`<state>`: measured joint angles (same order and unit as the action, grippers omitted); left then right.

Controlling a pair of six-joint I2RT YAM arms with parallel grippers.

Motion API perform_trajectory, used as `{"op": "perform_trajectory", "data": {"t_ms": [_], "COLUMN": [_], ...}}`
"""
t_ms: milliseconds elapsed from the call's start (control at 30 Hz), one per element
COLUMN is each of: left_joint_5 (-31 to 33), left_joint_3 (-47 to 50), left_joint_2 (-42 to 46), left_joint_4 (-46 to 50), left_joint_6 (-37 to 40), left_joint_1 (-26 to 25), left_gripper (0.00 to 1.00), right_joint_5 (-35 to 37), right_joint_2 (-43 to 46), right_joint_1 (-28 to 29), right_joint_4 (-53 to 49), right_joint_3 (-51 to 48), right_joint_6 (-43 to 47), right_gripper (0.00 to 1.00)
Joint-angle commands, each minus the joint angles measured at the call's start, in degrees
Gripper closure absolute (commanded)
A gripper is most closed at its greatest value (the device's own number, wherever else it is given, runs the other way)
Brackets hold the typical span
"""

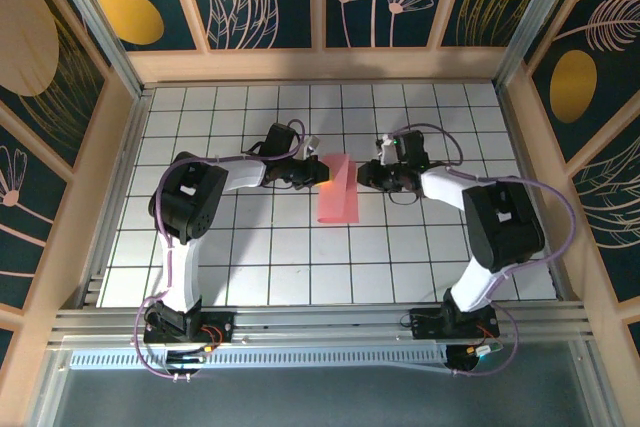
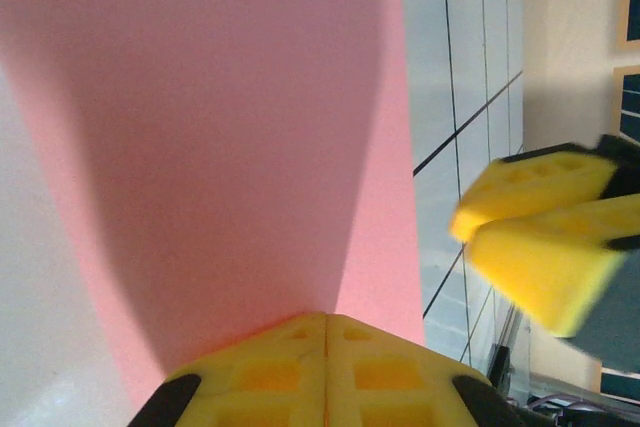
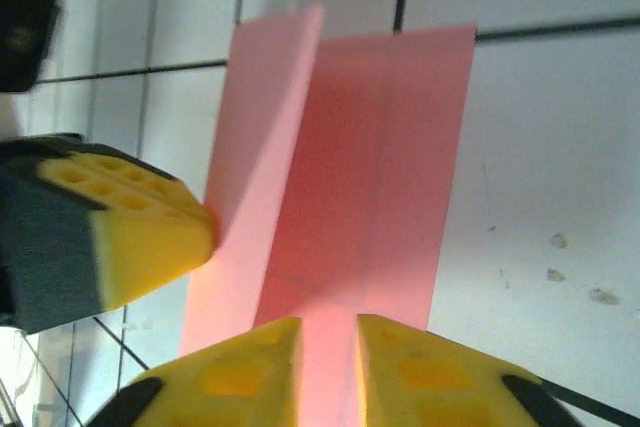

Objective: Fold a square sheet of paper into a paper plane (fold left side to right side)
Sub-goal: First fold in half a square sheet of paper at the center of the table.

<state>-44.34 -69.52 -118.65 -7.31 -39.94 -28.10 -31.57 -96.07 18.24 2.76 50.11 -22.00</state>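
Note:
The square sheet of paper (image 1: 338,199) is salmon pink and lies mid-table, folded along its length, with its left flap (image 3: 262,137) standing up from the crease. My left gripper (image 1: 318,170) is at the sheet's left side, shut and pressed against the outer face of that raised flap (image 2: 220,127); its yellow fingers (image 2: 325,347) meet with no gap. My right gripper (image 1: 363,175) is at the right side over the flat half (image 3: 400,147). Its jaws (image 3: 328,337) stand a little apart, and pink paper shows through the gap. The left fingertips (image 3: 195,232) touch the flap.
White grid tiles (image 1: 250,247) cover the table. Wooden walls (image 1: 320,65) close it in at the back and both sides. An aluminium rail (image 1: 320,322) carrying both arm bases runs along the near edge. The right fingers (image 2: 530,217) hang close beside the sheet.

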Motion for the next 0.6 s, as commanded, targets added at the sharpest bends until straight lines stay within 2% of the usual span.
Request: {"op": "perform_trajectory", "data": {"t_ms": [0,100,200,300,433,567], "left_joint_5": [1.12,1.52,1.71,1.63,1.47,1.44], "left_joint_3": [-1.06,-0.98,-0.89,-0.66,-0.71,-0.71], "left_joint_2": [0.09,0.10,0.00,0.00,-0.05,-0.23], "left_joint_4": [0.28,0.28,0.04,-0.41,-0.42,-0.58], "left_joint_6": [0.04,-0.31,-0.71,-1.00,-1.16,-1.34], "left_joint_1": [-0.46,-0.52,-0.59,-0.60,-0.74,-0.82], "left_gripper": [0.95,0.96,0.97,0.98,0.98,0.99], "right_joint_5": [-4.59,-8.68,-12.89,-14.12,-15.17,-15.86], "right_joint_2": [3.02,3.46,2.28,0.29,-3.49,-6.18], "right_joint_1": [-1.60,-1.74,-1.57,-0.98,0.22,1.35], "right_joint_4": [3.29,6.50,11.65,14.86,15.49,17.20], "right_joint_3": [-2.14,-3.46,-5.23,-5.96,-4.49,-3.31], "right_joint_6": [-2.39,-4.94,-8.83,-11.21,-12.01,-13.10], "right_gripper": [0.70,0.56,0.48,0.40,0.39,0.45]}}
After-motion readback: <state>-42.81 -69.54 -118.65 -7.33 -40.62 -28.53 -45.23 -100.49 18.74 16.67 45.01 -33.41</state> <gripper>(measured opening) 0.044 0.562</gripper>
